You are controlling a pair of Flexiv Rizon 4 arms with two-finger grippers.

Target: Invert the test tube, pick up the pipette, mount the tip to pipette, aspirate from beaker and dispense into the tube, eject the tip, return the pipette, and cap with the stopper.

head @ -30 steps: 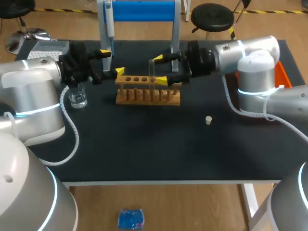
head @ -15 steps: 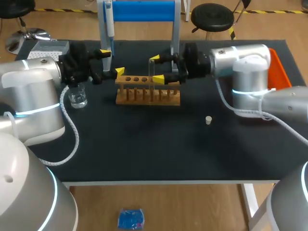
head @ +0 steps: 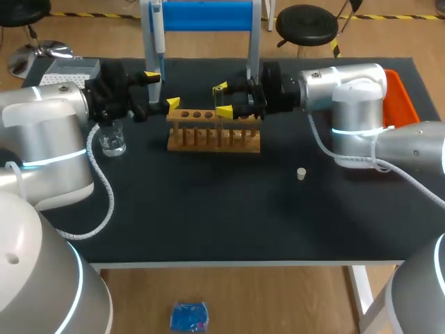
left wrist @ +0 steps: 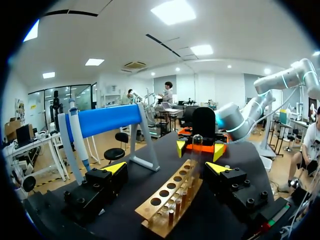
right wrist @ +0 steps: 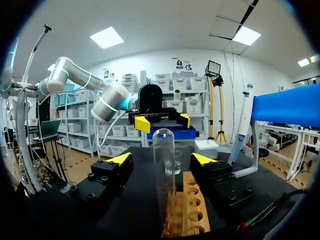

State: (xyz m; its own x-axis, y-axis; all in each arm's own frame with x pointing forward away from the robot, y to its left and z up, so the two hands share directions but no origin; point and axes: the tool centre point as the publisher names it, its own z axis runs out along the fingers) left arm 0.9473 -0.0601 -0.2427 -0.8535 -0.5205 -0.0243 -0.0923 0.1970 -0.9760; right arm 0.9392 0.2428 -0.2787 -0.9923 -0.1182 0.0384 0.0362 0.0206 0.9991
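Test tube [right wrist: 163,150], clear glass, is standing dome-up in rack [right wrist: 192,205]; right gripper [right wrist: 162,159] is straddling it untouching, left gripper [left wrist: 166,167] gaping.

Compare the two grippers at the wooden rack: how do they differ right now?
The right gripper has the upright test tube between its fingers, with gaps on both sides; the left gripper has no tube between its fingers. The right gripper is over the rack's middle, the left gripper at its end near the beaker. Both are open and face each other along the rack.
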